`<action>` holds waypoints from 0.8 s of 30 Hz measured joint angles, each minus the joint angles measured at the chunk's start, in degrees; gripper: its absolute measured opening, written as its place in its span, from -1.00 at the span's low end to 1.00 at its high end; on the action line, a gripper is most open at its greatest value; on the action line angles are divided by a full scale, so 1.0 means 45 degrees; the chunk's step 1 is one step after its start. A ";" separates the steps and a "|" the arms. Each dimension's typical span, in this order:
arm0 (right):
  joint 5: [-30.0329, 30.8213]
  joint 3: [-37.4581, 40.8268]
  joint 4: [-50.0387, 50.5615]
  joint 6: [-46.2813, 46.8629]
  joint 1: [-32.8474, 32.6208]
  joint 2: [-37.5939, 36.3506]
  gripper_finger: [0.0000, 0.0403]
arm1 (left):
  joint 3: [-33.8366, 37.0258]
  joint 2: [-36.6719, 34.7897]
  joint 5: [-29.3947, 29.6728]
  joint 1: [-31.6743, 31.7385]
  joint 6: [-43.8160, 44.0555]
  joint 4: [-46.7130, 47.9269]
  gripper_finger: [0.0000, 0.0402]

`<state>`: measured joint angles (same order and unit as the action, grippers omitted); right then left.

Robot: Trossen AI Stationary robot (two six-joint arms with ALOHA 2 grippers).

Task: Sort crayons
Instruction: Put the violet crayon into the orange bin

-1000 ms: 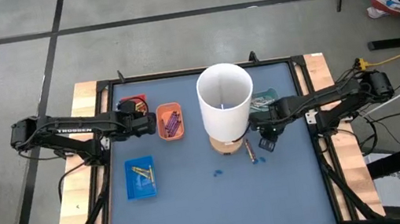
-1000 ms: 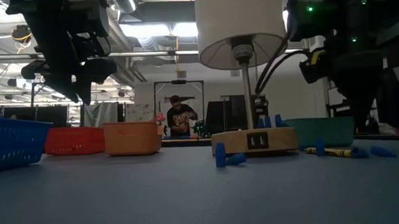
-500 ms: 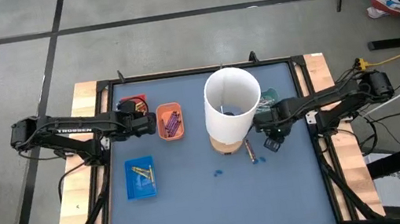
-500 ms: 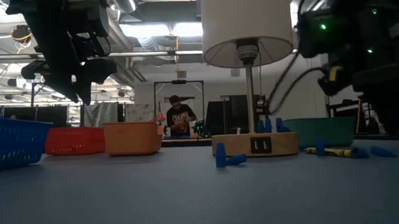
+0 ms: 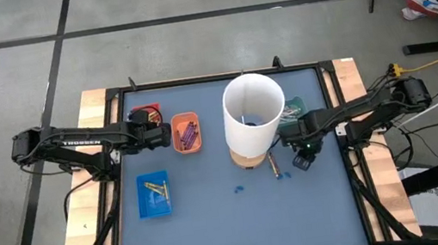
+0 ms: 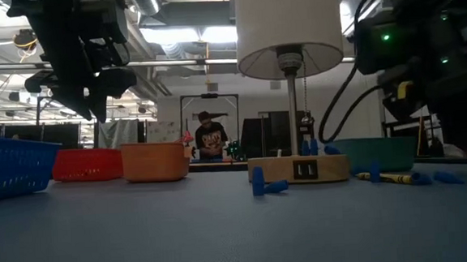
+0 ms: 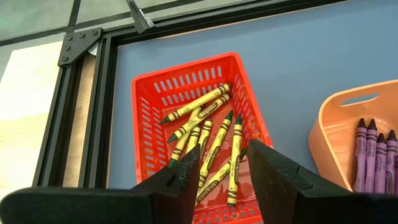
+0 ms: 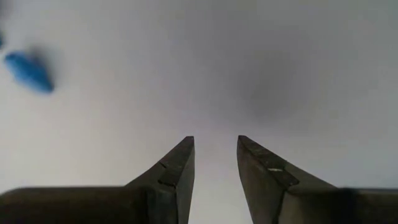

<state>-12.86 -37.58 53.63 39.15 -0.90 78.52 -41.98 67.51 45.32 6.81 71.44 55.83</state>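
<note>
The table (image 5: 217, 227) had a blue-grey top inside a dark frame. On it stood a red tray (image 5: 146, 114) at the far left, an orange tray (image 5: 186, 133) just right of it, and a blue tray (image 5: 154, 194) nearer. A lamp's wooden base (image 5: 246, 159) sat near the centre, a teal tray (image 5: 291, 110) to its right. One crayon (image 5: 273, 165) and small blue pieces (image 5: 239, 191) lay loose on the surface.

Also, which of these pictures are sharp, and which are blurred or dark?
Left wrist view: sharp, the yellow crayons in the red basket read clearly. Right wrist view: washed out, a blue piece is blurred. Low view: dim and backlit, the arms show as dark shapes. High view: evenly lit.
</note>
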 joint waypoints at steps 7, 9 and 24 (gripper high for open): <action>-0.0235 0.0000 -0.0025 -0.0029 -0.1859 0.0000 -0.42 | 0.0000 -0.0002 0.0000 0.0000 0.0000 0.0000 -0.41; -0.0156 0.0005 -0.0133 0.0246 -0.2393 0.0000 -0.42 | 0.0000 -0.0005 0.0000 -0.0005 0.0005 0.0005 -0.41; 0.2414 0.0010 -0.4937 0.2255 -0.4242 -0.0005 -0.42 | 0.0000 -0.0005 0.0000 -0.0306 0.0015 0.0000 -0.41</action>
<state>-2.00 -37.54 31.41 49.30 -19.99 78.50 -41.98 67.48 45.32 5.43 71.50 55.83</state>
